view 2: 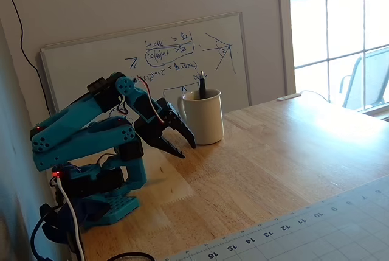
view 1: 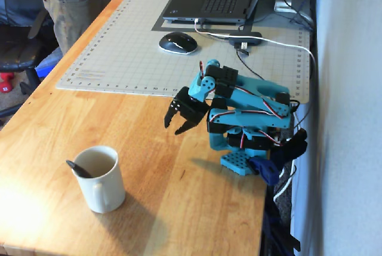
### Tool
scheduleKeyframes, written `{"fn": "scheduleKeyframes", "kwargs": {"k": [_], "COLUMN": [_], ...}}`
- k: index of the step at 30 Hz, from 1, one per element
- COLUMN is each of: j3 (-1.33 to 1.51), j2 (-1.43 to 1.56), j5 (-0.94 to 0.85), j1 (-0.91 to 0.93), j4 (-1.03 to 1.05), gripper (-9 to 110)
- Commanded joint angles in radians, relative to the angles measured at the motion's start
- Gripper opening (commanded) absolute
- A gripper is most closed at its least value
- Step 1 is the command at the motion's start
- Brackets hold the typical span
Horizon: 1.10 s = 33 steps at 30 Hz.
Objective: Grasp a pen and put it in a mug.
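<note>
Pen (view 1: 78,169) stands in mug (view 1: 101,179), top end poking above the rim, leaning on the rim's left side in a fixed view. Arm folded low over its base, well apart from mug. Gripper (view 1: 179,126) slightly parted, holding nothing. Task looks done; nothing left that the views show.

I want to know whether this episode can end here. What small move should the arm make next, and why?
Probably none beyond settling into rest. The pen already stands inside the mug, its end poking above the rim in both fixed views. The gripper is empty, apart from the mug, with the arm folded low over its base. At most, tuck it slightly further back.
</note>
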Motion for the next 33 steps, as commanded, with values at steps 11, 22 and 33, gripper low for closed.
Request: {"fn": "scheduleKeyframes", "kwargs": {"k": [11,22,33], "j3": [-0.006,0.127,0.183], "j2": [0.051,0.051,0.067], "j5": [-0.117,-0.17,-0.17], "j1": [0.008,0.008,0.006], "j4": [0.005,-0.161,-0.121], "gripper": [3,3,3]}}
